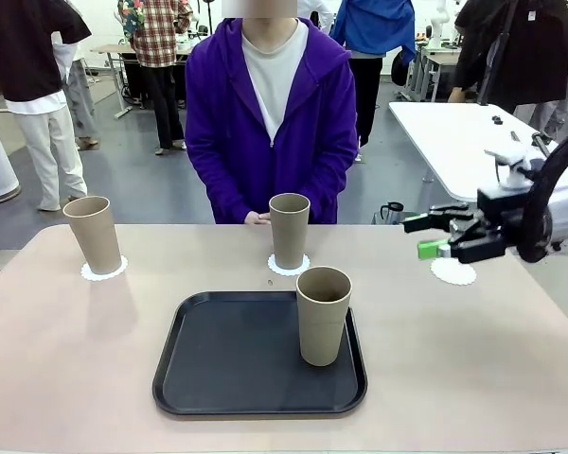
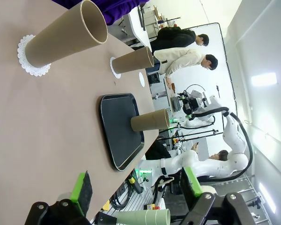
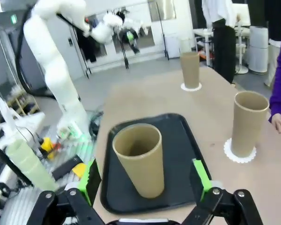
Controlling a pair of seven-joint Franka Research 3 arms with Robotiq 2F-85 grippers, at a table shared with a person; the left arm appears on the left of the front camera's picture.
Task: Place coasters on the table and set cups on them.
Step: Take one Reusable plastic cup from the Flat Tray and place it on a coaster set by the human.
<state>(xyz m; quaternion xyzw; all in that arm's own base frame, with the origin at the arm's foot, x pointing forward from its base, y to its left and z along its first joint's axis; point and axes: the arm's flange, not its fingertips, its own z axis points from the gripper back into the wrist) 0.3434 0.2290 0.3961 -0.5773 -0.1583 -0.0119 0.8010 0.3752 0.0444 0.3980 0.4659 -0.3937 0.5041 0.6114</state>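
Two tan cups stand on white scalloped coasters on the table [image 1: 66,369]: one at the far left [image 1: 93,234] and one in the middle [image 1: 289,230], in front of the person. A third cup [image 1: 323,314] stands upright in the black tray [image 1: 237,364]. A bare coaster [image 1: 452,272] lies at the right. My right gripper [image 1: 418,236] hovers open just left of and above it, pointing at the tray. The right wrist view looks at the tray cup [image 3: 140,157] from a distance, between the open fingers [image 3: 90,178]. My left gripper [image 2: 136,185] is open and holds nothing, off the table's left end.
The person in a purple hoodie stands at the far edge with hands [image 1: 257,218] near the middle cup. A white table [image 1: 464,132] stands behind at the right. There is bare tabletop left of the tray and along the near edge.
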